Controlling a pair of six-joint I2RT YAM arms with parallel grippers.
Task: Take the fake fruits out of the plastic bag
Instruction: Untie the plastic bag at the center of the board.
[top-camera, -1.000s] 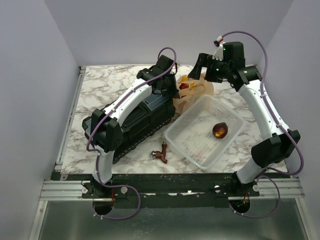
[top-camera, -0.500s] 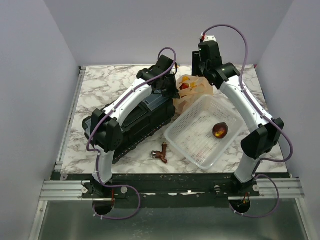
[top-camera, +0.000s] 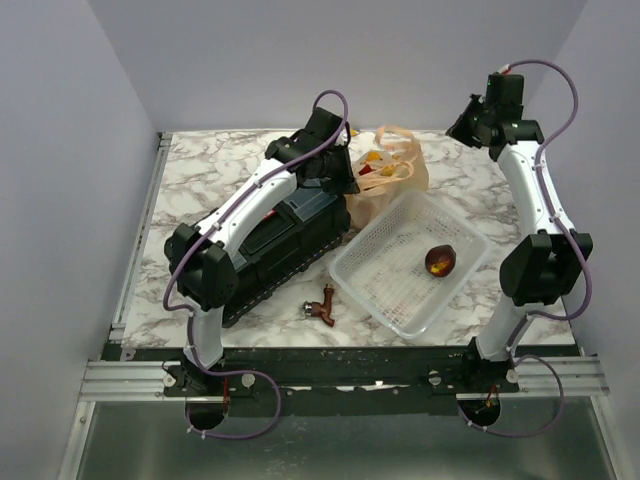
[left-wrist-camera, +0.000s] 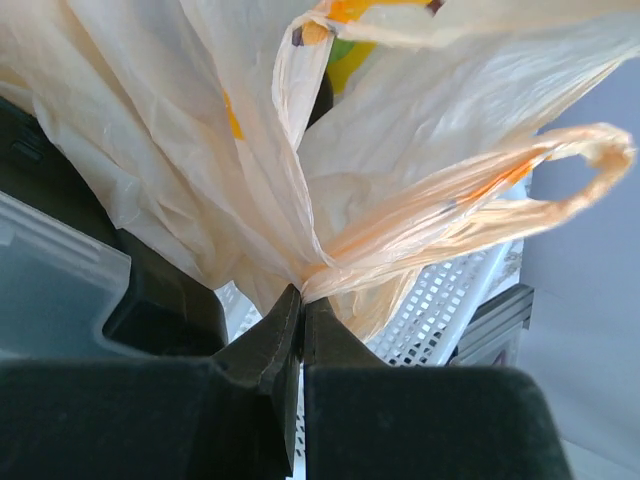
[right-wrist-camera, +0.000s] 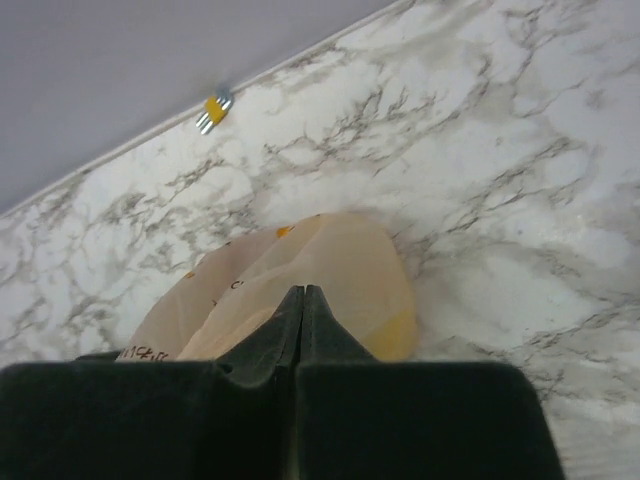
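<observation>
Marble-pattern table (top-camera: 200, 170). Directly on it:
- black case (top-camera: 290, 240), lying diagonal, left of centre
- white mesh basket (top-camera: 385, 270) just beside the case, right of centre
- plastic bag (top-camera: 385, 190) behind the basket, base down against its far edge
- small brown fitting (top-camera: 322, 305) near the front edge, between case and basket

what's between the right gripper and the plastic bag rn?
Nothing but air. The top view shows the right gripper raised, off to the side of the plastic bag; the right wrist view shows nothing else between them.
</observation>
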